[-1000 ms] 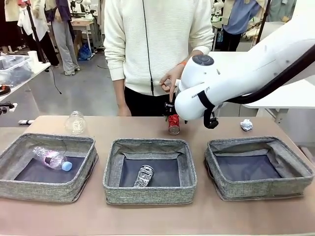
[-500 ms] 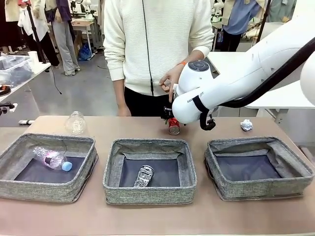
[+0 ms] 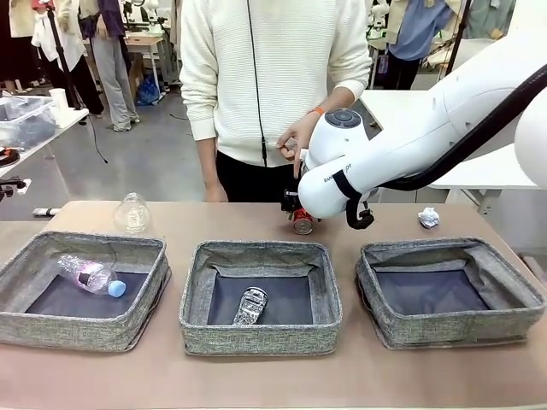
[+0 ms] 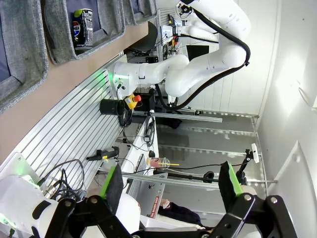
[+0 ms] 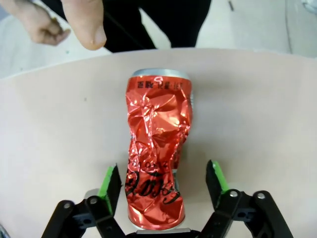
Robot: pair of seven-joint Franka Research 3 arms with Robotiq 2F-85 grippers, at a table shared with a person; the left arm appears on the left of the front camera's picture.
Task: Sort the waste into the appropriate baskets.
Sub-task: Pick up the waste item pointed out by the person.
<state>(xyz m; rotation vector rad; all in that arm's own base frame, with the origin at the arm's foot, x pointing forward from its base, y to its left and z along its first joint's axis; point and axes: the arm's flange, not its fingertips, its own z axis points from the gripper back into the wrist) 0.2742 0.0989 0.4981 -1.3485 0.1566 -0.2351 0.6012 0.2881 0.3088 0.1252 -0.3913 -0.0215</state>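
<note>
A crushed red soda can (image 5: 158,148) lies on the table behind the middle basket (image 3: 256,337); the front view shows this can (image 3: 302,224) under the right arm's wrist. My right gripper (image 5: 162,171) straddles the can's near end, open, with a gap on each side. A crushed black-silver can (image 3: 249,306) lies in the middle basket. The left basket (image 3: 51,329) holds a clear bottle (image 3: 90,275) with a blue cap. The right basket (image 3: 444,329) holds nothing. My left gripper (image 4: 171,171) is open and holds nothing, pointing away from the table.
A clear crumpled container (image 3: 132,213) stands behind the left basket, and a white paper ball (image 3: 428,217) lies behind the right one. The person stands at the far edge with a hand (image 5: 81,22) pointing down just beyond the red can.
My right arm has come down and slightly left, bringing its gripper low around the red can. The baskets, the other litter and the person's hand have stayed put.
</note>
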